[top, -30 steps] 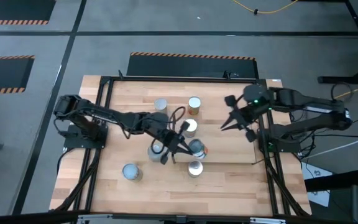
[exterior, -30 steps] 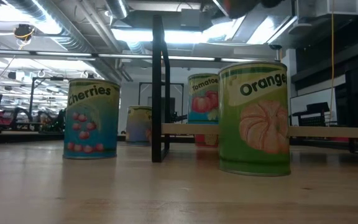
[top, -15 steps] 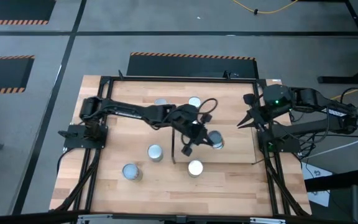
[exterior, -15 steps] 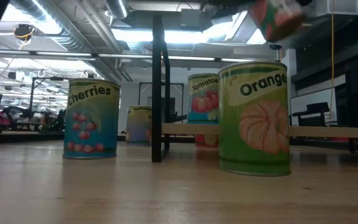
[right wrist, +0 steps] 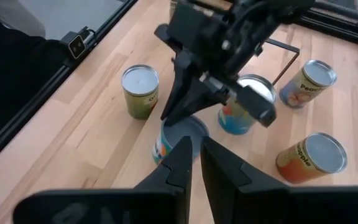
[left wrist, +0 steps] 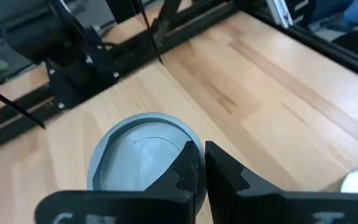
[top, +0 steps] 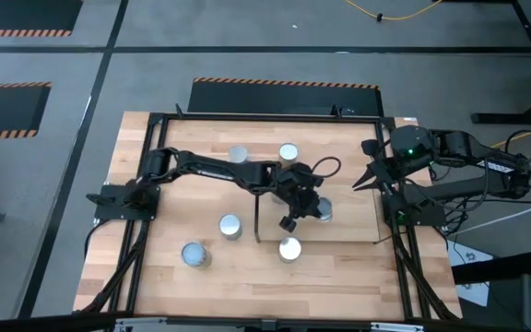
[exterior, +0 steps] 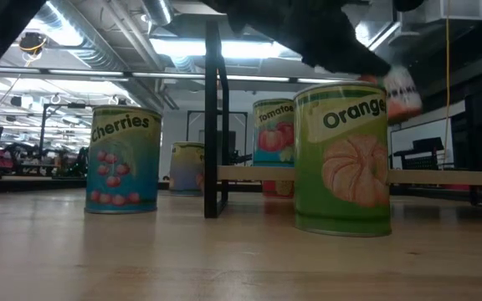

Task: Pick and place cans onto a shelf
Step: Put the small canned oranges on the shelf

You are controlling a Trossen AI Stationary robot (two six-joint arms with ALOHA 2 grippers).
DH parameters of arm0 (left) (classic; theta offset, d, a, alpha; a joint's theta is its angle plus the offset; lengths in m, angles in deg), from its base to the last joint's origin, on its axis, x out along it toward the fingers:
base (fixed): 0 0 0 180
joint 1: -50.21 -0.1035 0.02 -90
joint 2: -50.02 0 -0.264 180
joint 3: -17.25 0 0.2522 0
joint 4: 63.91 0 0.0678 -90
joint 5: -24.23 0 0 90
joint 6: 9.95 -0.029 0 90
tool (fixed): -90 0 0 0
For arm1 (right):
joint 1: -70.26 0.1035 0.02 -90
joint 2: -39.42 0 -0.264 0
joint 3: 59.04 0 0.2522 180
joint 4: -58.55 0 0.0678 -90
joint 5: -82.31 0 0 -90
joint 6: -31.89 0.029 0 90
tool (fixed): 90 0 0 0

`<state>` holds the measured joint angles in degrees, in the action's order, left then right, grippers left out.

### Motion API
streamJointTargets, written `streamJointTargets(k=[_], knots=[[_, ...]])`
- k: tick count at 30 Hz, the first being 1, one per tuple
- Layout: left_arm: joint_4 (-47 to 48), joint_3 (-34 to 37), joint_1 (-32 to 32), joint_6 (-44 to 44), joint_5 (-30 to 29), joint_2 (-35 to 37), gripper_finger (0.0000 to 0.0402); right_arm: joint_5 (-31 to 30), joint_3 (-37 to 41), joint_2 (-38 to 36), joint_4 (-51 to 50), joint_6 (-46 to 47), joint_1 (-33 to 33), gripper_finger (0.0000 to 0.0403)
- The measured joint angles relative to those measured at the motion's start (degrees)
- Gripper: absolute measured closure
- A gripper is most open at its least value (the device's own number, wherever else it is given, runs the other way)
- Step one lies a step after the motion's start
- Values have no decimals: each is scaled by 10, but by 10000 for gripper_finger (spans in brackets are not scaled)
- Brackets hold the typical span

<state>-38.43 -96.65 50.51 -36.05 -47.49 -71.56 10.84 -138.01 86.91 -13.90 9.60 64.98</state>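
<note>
My left gripper (top: 308, 207) reaches across the table and is shut on a can (top: 322, 212) with a pale grey-blue top (left wrist: 138, 158). It holds the can above the shelf board (top: 350, 223), to the right of the dark upright panel (top: 258, 218). In the low view this can (exterior: 402, 90) hangs tilted behind the green Orange can (exterior: 343, 159). Other cans stand upright on their bases at the far side (top: 239, 154) (top: 289, 152) and the near left (top: 230, 225) (top: 193, 254). My right gripper (top: 356, 186) waits part open and empty at the table's right edge. My left gripper holds the can by its top rim (left wrist: 185, 135), on one side of the lid, with the two fingers almost together. The fingers (right wrist: 178, 111) come from above, slanting down. The can hangs tilted below them, clear of the shelf board (exterior: 442, 176).
The Orange can (top: 289, 247) stands at the shelf's near edge. The Cherries can (exterior: 122, 159) stands left of the panel (exterior: 213, 117). The black frame rails (top: 390, 217) run along the table's sides. Bare board lies right of the held can.
My left gripper has carried the can from beside the panel toward the table's right, first lifted high, then lowered over the shelf board, where it now hangs tilted. My right gripper has drawn back toward the table's right edge and then kept still.
</note>
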Motion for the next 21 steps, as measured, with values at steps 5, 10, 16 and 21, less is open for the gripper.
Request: streamJointTargets(k=[5,10,16,21], knots=[[34,0,5,1,-10,-12,393,0,0,0,1,0,0,363],[48,0,5,5,-12,-11,392,1,0,0,1,1,0,363],[73,0,6,32,-12,-11,392,1,0,0,1,2,0,363],[74,0,6,34,-12,-11,392,1,0,0,1,2,0,363]])
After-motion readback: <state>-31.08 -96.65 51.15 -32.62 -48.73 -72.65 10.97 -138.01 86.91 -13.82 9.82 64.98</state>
